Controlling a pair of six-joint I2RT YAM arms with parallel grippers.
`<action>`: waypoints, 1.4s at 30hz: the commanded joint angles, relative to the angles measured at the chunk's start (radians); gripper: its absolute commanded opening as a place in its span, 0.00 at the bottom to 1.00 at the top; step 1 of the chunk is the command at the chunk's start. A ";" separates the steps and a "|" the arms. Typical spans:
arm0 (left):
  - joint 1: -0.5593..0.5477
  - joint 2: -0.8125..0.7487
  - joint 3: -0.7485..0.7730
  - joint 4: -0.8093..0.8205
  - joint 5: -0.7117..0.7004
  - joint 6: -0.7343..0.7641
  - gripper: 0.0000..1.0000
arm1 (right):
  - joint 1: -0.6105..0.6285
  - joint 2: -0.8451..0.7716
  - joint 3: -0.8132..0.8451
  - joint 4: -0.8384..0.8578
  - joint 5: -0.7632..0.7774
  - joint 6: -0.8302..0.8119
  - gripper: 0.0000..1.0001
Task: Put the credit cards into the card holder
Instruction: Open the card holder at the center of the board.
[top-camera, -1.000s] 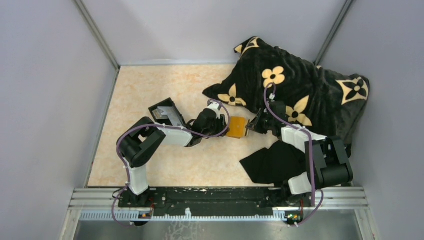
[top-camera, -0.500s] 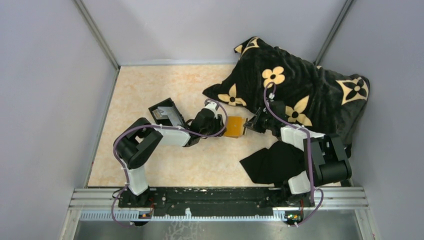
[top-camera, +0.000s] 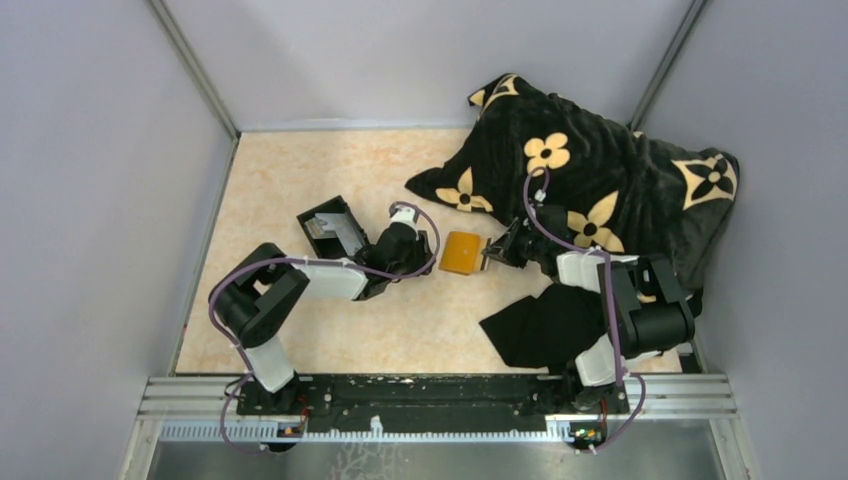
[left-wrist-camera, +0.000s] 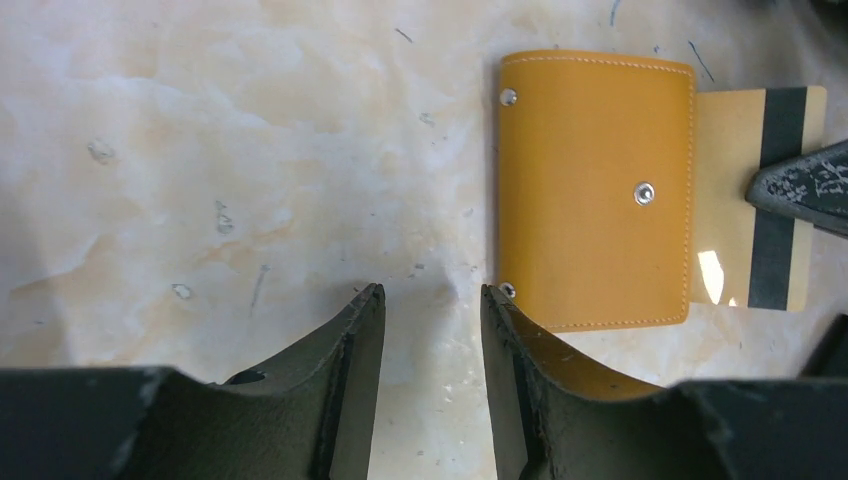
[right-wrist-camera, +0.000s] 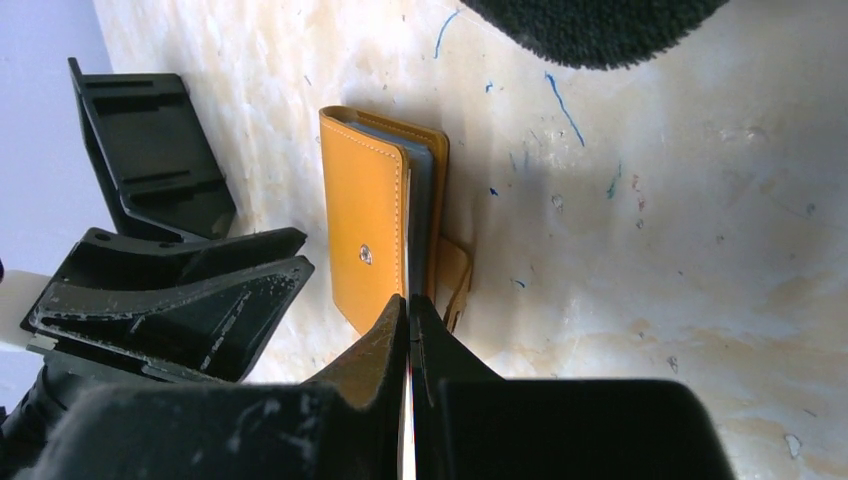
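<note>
Golden-tan credit card (left-wrist-camera: 722, 180), black-striped, lies half hidden inside the orange leather-like card holder (left-wrist-camera: 595, 190) mid-worktop, where grey-blue cards (right-wrist-camera: 422, 200) also show within. Its free end is pinched tight by the right gripper (right-wrist-camera: 410, 312). The left gripper (left-wrist-camera: 432, 300) sits narrowly parted, empty, at the holder's opposite edge.

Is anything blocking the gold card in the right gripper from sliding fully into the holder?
Nothing visible. The gold card, pinched by the right gripper, is partly inside the card holder. The left gripper is open at the holder's opposite edge, off the card's path. How much room a grey-blue card inside leaves cannot be told.
</note>
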 joint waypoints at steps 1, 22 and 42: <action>0.012 -0.010 -0.016 -0.035 -0.084 -0.022 0.47 | -0.002 0.018 0.006 0.093 -0.026 0.014 0.00; 0.034 0.154 0.119 -0.080 0.062 0.035 0.37 | 0.039 0.078 0.074 0.120 -0.052 0.021 0.00; 0.036 0.123 0.055 -0.066 0.104 0.007 0.35 | 0.069 0.015 0.126 -0.079 0.086 -0.114 0.00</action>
